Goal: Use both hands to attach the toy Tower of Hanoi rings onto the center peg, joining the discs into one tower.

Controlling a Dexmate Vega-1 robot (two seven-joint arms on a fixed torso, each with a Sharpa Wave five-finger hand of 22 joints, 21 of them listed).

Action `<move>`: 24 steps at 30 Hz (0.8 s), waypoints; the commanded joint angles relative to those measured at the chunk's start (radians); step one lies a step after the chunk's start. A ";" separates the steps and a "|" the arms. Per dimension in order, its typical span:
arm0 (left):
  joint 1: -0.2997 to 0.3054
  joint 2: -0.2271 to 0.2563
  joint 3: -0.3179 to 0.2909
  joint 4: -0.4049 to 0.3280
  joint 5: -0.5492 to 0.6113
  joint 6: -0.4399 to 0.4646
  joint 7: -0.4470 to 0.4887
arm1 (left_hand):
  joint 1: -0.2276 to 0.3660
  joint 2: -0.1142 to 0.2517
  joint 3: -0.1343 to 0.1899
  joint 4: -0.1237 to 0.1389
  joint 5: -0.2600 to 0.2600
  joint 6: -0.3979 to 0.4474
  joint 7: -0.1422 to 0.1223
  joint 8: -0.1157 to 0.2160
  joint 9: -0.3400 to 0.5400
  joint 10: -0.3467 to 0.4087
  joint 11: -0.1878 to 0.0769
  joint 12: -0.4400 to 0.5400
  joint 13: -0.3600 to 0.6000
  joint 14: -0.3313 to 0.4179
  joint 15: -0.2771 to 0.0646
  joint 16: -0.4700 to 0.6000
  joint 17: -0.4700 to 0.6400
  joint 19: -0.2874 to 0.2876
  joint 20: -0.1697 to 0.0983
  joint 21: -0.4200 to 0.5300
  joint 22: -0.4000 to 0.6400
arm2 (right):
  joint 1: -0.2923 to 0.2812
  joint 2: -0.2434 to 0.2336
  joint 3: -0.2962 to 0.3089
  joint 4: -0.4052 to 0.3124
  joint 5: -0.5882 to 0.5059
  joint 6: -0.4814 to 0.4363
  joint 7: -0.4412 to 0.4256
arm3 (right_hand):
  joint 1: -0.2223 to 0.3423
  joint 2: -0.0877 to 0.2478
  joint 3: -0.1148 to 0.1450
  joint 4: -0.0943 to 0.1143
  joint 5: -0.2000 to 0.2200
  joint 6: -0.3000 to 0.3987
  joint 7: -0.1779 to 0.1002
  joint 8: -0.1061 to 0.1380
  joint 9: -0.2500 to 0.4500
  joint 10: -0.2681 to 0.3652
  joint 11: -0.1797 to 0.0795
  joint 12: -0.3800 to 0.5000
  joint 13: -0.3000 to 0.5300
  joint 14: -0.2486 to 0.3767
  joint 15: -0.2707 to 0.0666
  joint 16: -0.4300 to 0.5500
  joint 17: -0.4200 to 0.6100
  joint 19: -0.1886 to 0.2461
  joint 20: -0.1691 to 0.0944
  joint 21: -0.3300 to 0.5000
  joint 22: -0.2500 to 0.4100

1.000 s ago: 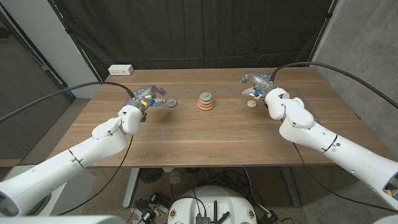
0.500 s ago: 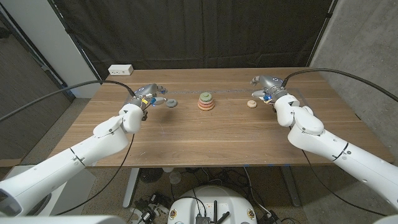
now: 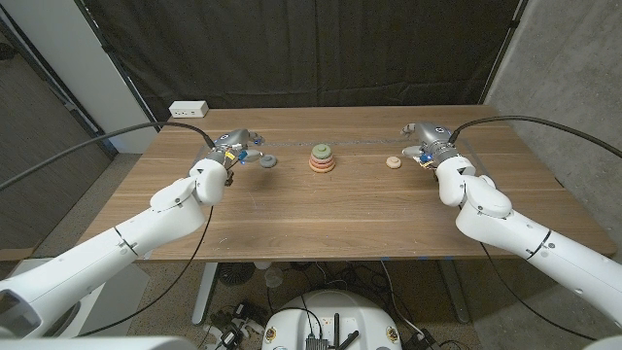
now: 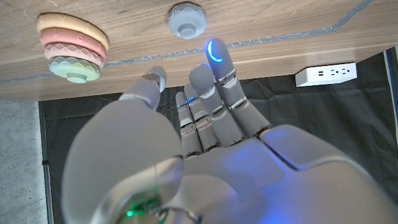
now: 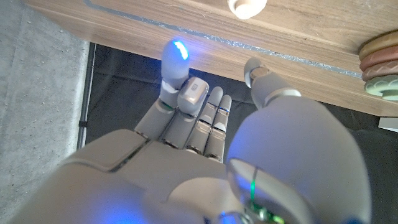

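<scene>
The tower stands mid-table on its peg, with orange, pink and green rings stacked; it also shows as the tower and the tower. A small grey disc lies on the table to its left, and a cream disc lies to its right. My left hand hovers just left of the grey disc, fingers stretched out and holding nothing. My right hand hovers right of the cream disc, fingers extended and likewise holding nothing.
The wooden table has bare room in front of the tower. A white power strip sits at the back left corner. A black curtain hangs behind the table's far edge.
My right hand has drawn to the right, away from over the cream disc, which stayed on the table. My left hand has shifted slightly toward the far edge. Both discs are unmoved.
</scene>
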 commanded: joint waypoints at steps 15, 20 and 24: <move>-0.073 0.050 0.070 -0.067 0.091 0.153 -0.135 | -0.008 -0.020 -0.006 -0.002 -0.003 -0.054 0.004 -0.010 -0.001 -0.051 0.002 -0.006 -0.005 -0.024 -0.018 -0.008 -0.019 -0.013 -0.111 0.001 0.001 | -0.011 -0.014 -0.008 0.008 0.040 0.008 -0.050 | -0.005 0.009 0.007 0.003 0.007 0.022 0.012 0.006 -0.001 -0.031 0.024 -0.027 -0.009 -0.007 -0.053 -0.010 0.004 -0.005 -0.039 -0.002 -0.006; -0.114 0.067 0.103 -0.068 0.138 0.176 -0.190 | 0.001 -0.037 -0.014 -0.008 -0.006 -0.069 0.005 -0.011 -0.003 -0.064 -0.002 -0.007 -0.007 -0.030 -0.018 -0.012 -0.030 -0.015 -0.112 0.006 0.003 | -0.012 -0.010 -0.008 0.014 0.051 0.011 -0.056 | -0.007 0.011 0.007 0.004 0.008 0.023 0.013 0.005 -0.002 -0.032 0.023 -0.028 -0.012 -0.007 -0.053 -0.010 0.004 -0.004 -0.039 0.000 -0.005; -0.146 0.072 0.122 -0.061 0.166 0.178 -0.236 | 0.021 -0.053 -0.021 -0.014 -0.009 -0.073 0.002 -0.008 -0.004 -0.069 -0.005 -0.004 -0.007 -0.030 -0.018 -0.013 -0.041 -0.013 -0.114 0.014 0.006 | -0.013 -0.010 -0.007 0.016 0.060 0.012 -0.059 | -0.009 0.013 0.007 0.005 0.008 0.024 0.012 0.005 -0.003 -0.025 0.024 -0.026 -0.014 -0.007 -0.053 -0.011 0.003 -0.004 -0.039 0.000 -0.006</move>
